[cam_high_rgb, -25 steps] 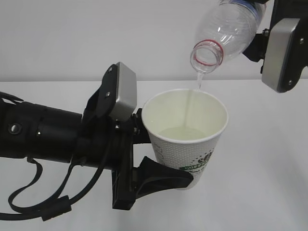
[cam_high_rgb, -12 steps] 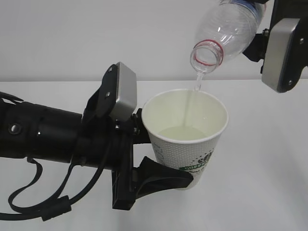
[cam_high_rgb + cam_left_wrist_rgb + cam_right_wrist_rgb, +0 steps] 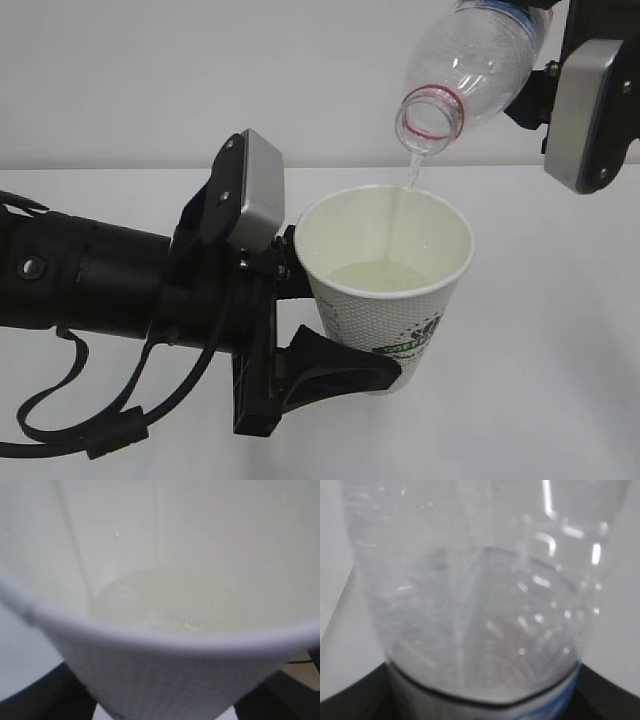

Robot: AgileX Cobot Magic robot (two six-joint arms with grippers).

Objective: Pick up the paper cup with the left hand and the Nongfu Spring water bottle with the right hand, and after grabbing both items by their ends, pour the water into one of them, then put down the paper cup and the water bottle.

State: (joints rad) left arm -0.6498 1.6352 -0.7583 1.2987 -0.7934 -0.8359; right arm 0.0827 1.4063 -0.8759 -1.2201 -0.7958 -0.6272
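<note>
Pouring from the upper right of the exterior view, the Nongfu Spring water bottle (image 3: 478, 62) tilts steeply with its open mouth and red neck ring pointing down and left, just above the paper cup (image 3: 388, 285). A thin stream of the water (image 3: 411, 178) falls from the mouth past the cup's far rim, and the pool fills about half of the cream interior.

The left hand (image 3: 330, 335) comes in from the left and is closed around the cup's lower half, one black finger curving under its near side; the cup stands upright, lifted clear of the white desk (image 3: 560, 380), its green logo facing near and right. From the left wrist, the cup (image 3: 165, 670) fills the view, with dark fingers at both lower corners.

The right hand (image 3: 560, 70) grips the bottle's body at the top right edge, its grey plate facing the viewer. The right wrist view shows the bottle (image 3: 480, 595) close and blurred, seemingly clamped between dark fingers at the bottom corners.
</note>
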